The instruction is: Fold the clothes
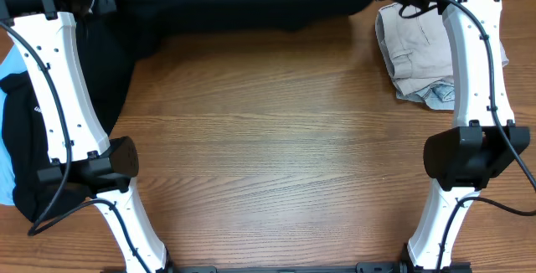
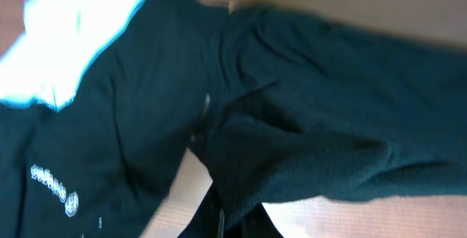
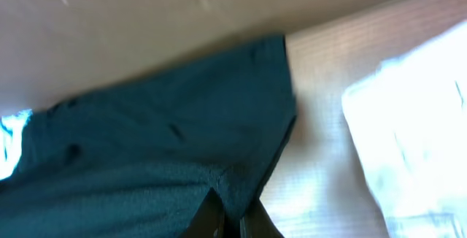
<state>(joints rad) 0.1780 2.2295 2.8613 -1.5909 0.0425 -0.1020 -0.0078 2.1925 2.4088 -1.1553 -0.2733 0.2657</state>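
Since each arm pinches one end of the black T-shirt (image 1: pixel 251 9) – left fingers (image 2: pixel 208 220) and right fingers (image 3: pixel 206 220) both clamped narrow on a fold of its cloth – it lies drawn into a long band along the 12 o'clock edge of the desk (image 1: pixel 276 139), presumably to spread it before folding. It looks plain, soft and rumpled, bunching toward 10 o'clock beside a white-lettered black garment (image 2: pixel 55 187) and a light-blue one (image 2: pixel 66 41).

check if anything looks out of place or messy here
Nothing spilled or damaged. The black garment is stretched along the far edge of the table, pinched by the left gripper and right gripper. A light-blue garment at the left lies rumpled and a beige garment at the right lies folded.
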